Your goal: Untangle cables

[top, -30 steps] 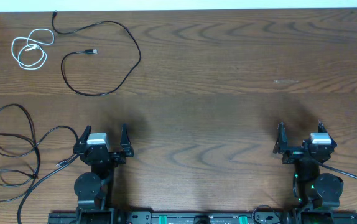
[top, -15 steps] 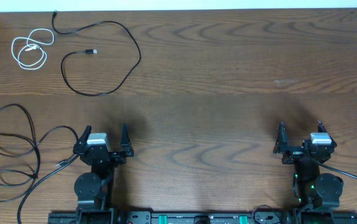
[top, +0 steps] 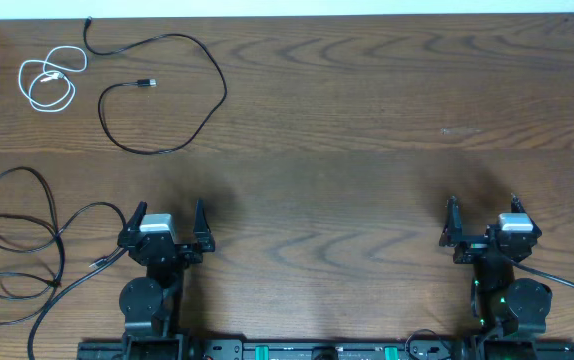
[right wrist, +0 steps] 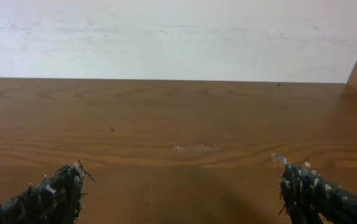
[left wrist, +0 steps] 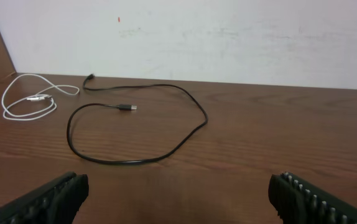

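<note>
The left gripper (top: 171, 205) (left wrist: 178, 183) is raised above the near edge of the table (top: 367, 120) with its jaws set wide apart and nothing between them; neither finger contacts a cable. The right gripper (top: 483, 200) (right wrist: 181, 171) is positioned well to the right of the left gripper, in line with it at the near edge, jaws likewise fully spread and empty. The first black cable (top: 225, 95) (left wrist: 205, 118) lies well ahead of the left gripper, toward the far edge. It forms one large open curve, with one plug end turned inward at the centre of the curve and the other end trailing toward the far edge. The white cable (top: 49, 82) (left wrist: 29, 102) lies ahead of the left gripper and further to its left, coiled in a small loose bundle. It is near the first black cable but clear of it, with bare wood between the two. The second black cable (top: 59, 238) lies just to the left of the left gripper, at the same near-edge level. It forms several loose loops that cross over one another, and one plug end points away from the gripper base without touching the fingers. This cable is well apart from the other two. In the left wrist view, a pale wall (left wrist: 228, 37) stands beyond the far edge, directly ahead of the left gripper.
</note>
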